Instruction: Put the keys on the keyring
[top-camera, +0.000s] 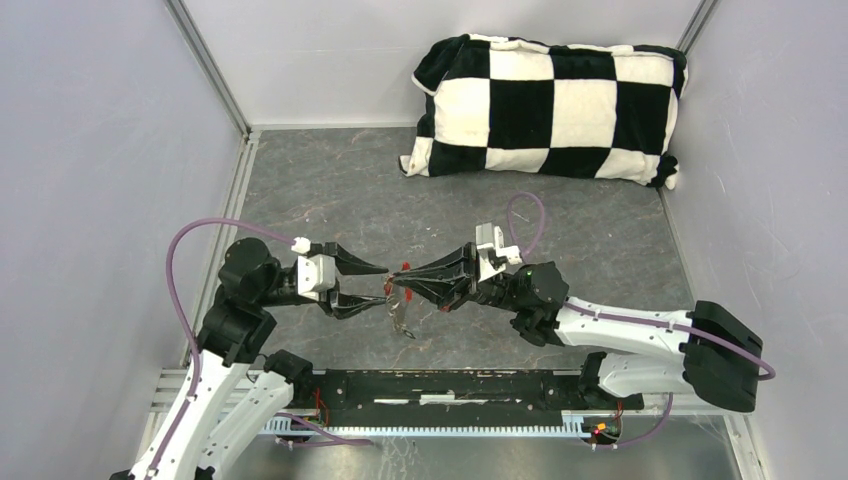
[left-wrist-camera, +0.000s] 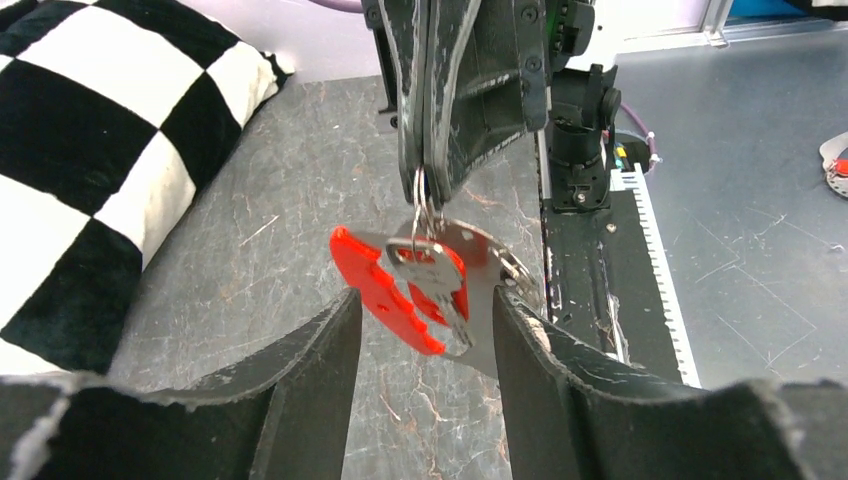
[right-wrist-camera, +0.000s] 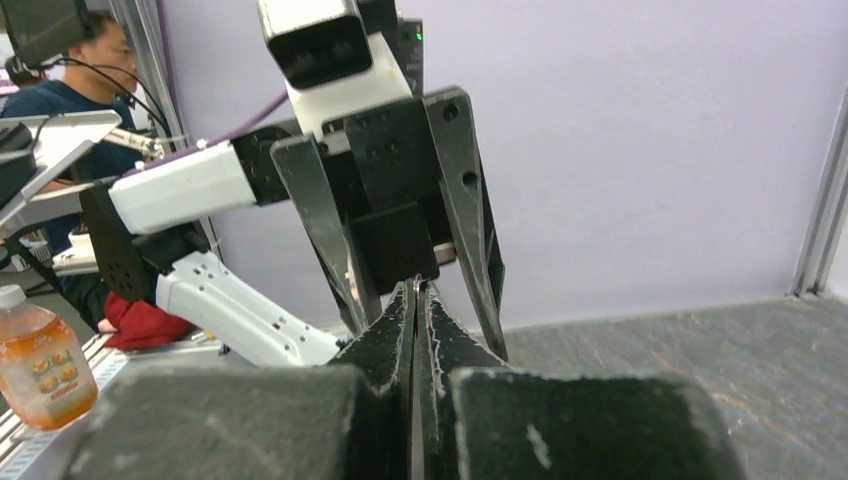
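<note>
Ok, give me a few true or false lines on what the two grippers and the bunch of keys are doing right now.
1. The right gripper is pinched shut on a metal ring. True.
2. The left gripper is clamped on the red tag. False: its jaws stand open, closed on nothing.
3. The red tag lies flat on the table. False: it hangs in the air below the right gripper.
4. In the left wrist view, a silver key hangs in front of the red tag. True.
5. A black-and-white checked pillow lies at the far end of the table. True.
</note>
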